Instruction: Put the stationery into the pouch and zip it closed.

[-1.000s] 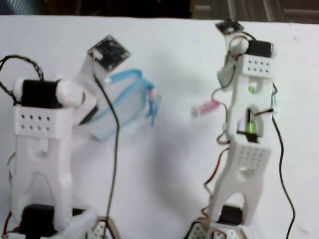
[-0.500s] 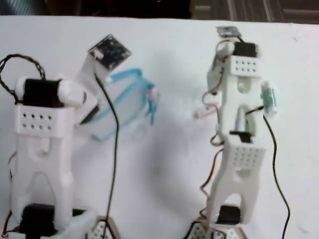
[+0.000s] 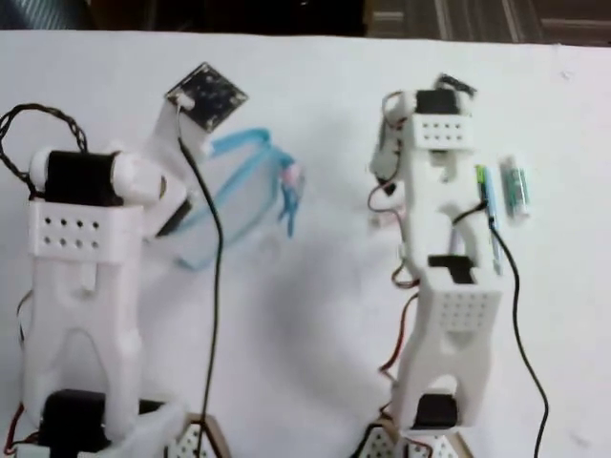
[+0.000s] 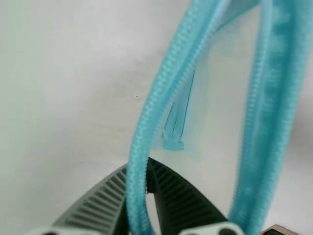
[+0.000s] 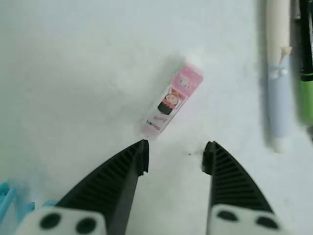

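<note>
A clear pouch (image 3: pixel 239 196) with a blue zipper lies at the left of the table, its mouth gaping. My left gripper (image 4: pixel 146 191) is shut on the near zipper edge (image 4: pixel 161 98) of the pouch. A pink eraser (image 5: pixel 171 100) lies on the white table just ahead of my right gripper (image 5: pixel 176 154), which is open with nothing between its fingers. Beside the right arm (image 3: pixel 434 239) lie a green pen (image 3: pixel 483 186), a pale blue pen (image 5: pixel 279 73) and a green-and-white stick (image 3: pixel 516 183).
The pouch's pink zipper pull (image 3: pixel 291 176) hangs at the end nearest the right arm. Cables trail from both arms across the table (image 3: pixel 315 315). The table's far edge runs along the top of the high view.
The right arm has swung left toward the eraser, uncovering the pens and the green-and-white stick to its right. The left arm and pouch have stayed put.
</note>
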